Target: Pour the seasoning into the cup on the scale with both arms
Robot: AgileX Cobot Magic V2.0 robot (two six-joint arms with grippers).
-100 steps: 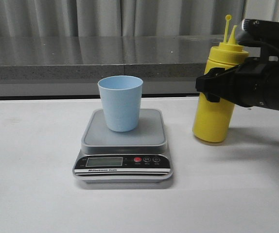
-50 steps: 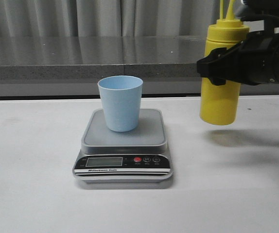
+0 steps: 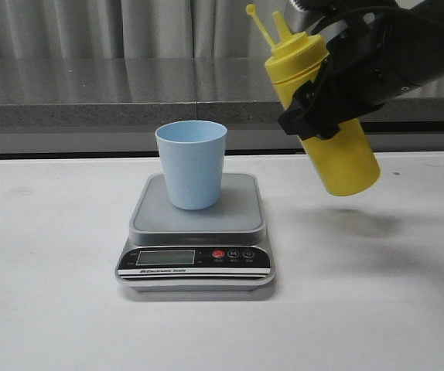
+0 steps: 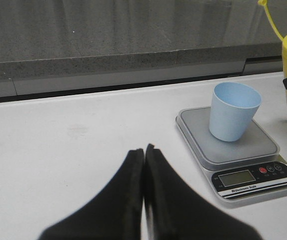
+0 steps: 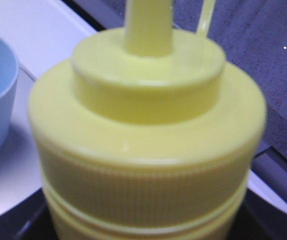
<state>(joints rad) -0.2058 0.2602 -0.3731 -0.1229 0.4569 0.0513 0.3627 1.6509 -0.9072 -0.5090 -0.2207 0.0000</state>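
Item: seasoning (image 3: 322,116), clamped in my right gripper (image 3: 315,108), nozzle tilted toward cup (image 3: 192,164) to my left; left gripper (image 4: 143,155) closed, empty.

- One yellow squeeze bottle (image 3: 326,116), upper right of the front view.
- One pale blue cup (image 3: 192,164), centre frame.
- One kitchen scale (image 3: 196,236), below the cup.
- Two black claws: the right claw (image 3: 322,97) at upper right, the left claw (image 4: 144,165) in its own wrist view.
- One white counter (image 3: 52,294).

cup (image 3: 192,164) on scale (image 3: 196,232), bottle (image 3: 324,116) right
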